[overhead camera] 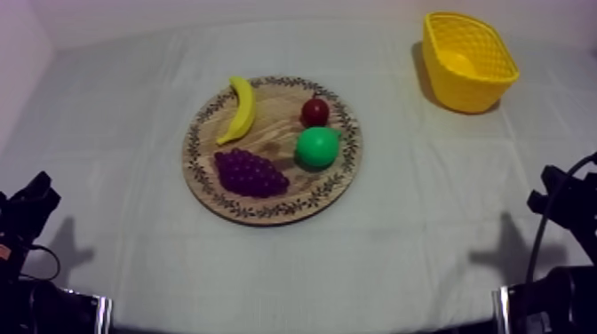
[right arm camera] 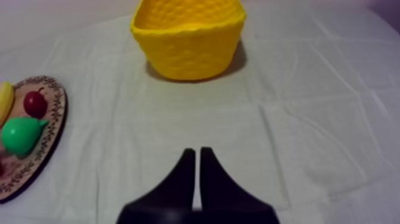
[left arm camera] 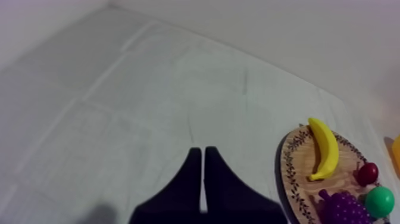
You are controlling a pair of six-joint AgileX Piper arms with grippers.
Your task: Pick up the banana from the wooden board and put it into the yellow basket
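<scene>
Grey-white cloth (overhead camera: 400, 222); banana (overhead camera: 238, 109) on board (overhead camera: 275, 129) lying 12-to-6, at 2 o'clock from nearer left gripper (overhead camera: 34, 197), it and right gripper (right arm camera: 197, 150) closed, empty.

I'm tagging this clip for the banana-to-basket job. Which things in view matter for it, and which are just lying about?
For the job:
banana, lying on the wooden board
yellow basket, standing apart from the board

Just lying about:
bunch of grapes, pear and small red fruit, all on the board
</scene>
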